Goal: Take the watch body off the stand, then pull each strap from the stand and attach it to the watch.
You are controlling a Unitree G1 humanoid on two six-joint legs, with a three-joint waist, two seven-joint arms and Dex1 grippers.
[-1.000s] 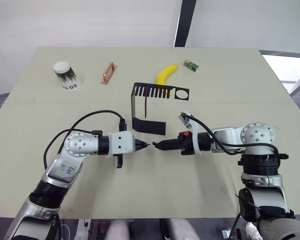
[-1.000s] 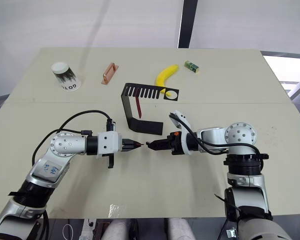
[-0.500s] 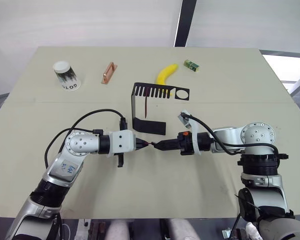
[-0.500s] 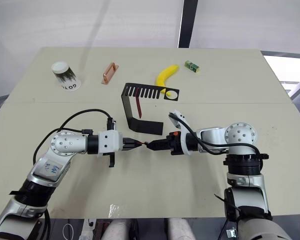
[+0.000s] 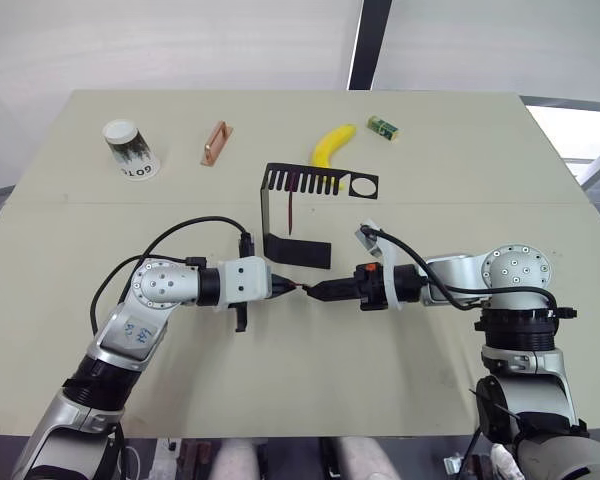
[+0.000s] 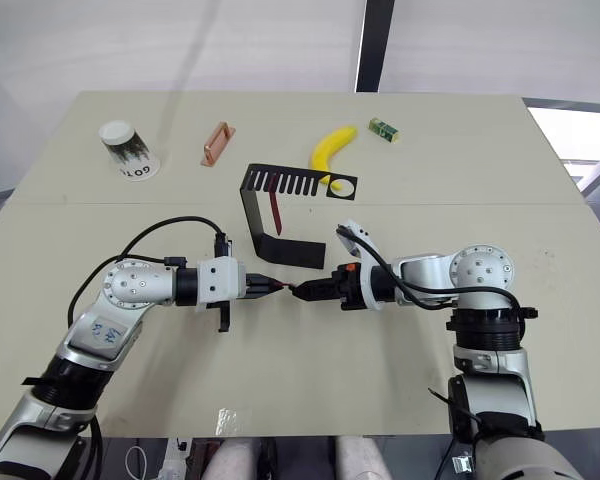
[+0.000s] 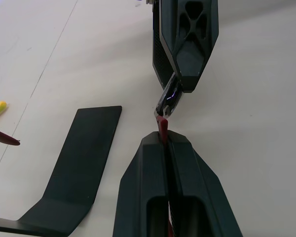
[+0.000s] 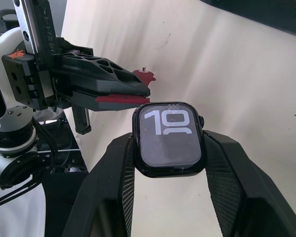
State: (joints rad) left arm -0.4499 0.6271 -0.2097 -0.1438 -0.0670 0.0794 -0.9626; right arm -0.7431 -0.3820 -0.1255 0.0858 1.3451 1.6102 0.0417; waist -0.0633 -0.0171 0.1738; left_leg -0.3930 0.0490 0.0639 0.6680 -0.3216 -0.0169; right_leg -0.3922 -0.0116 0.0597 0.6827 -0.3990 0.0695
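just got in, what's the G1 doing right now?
Mid watch assembly. The right pincer is shut on the watch body, screen lit. The left pincer is shut on a dark red strap, its tip right at the edge of the watch, above the table in front of the stand. A second strap hangs from the stand's slotted shelf.

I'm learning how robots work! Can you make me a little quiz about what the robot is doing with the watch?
1. True or false: the right gripper holds the watch body.
2. What does the left gripper pinch? A) banana B) red strap C) paper cup
3. Fill in: the other strap hangs from the black ____.

Key: 1 true. 2 B, the strap, its tip close to the watch. 3 stand.
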